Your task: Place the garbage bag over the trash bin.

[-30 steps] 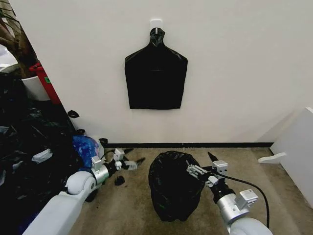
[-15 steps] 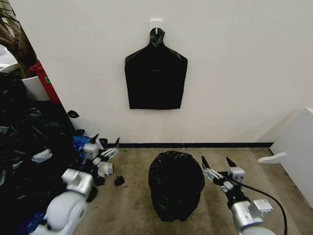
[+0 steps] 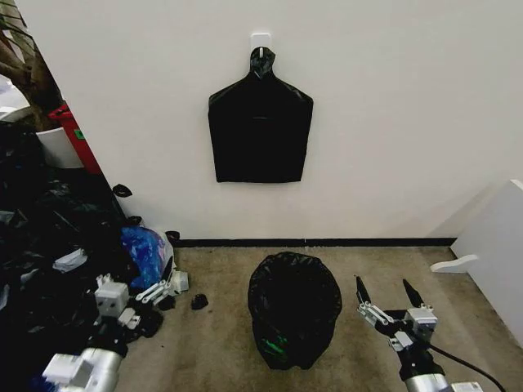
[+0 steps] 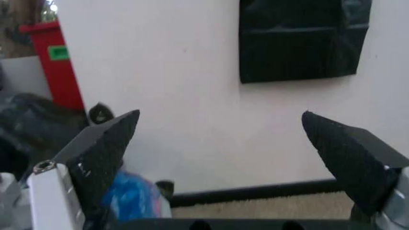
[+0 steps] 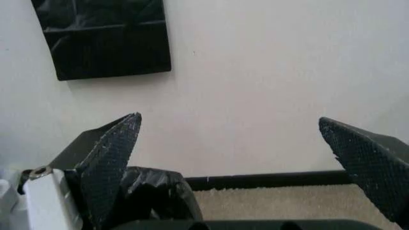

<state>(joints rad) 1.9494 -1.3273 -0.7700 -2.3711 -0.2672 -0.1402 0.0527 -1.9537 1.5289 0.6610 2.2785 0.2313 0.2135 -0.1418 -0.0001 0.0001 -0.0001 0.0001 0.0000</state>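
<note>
**Both grippers spread and clear of the bagged bin**

The right gripper hangs low in the head view, its two dark pointed fingers spread wide with nothing between them. Its wrist view shows the same wide gap, with bare wall beyond the tips. The bag lies to this gripper's left, near but not touching; a crinkled fold of it shows just past one finger in the right wrist view.

The left gripper sits low on the other side, by the pile of black and blue bags. In its wrist view the fingers stand far apart and hold nothing. The bag is to its right, well apart from it.

Between the two grippers the bag covers the bin from rim to floor, its mouth open at the top. The bin itself is hidden apart from a small pale green glint low on the front. It stands upright on the floor.

Farther off, past both grippers, a black baseboard runs along the white wall. A flat black pack hangs from a hook on the wall above the bin. A red box leans beyond the pile, and a white cabinet stands beyond the right gripper.
</note>
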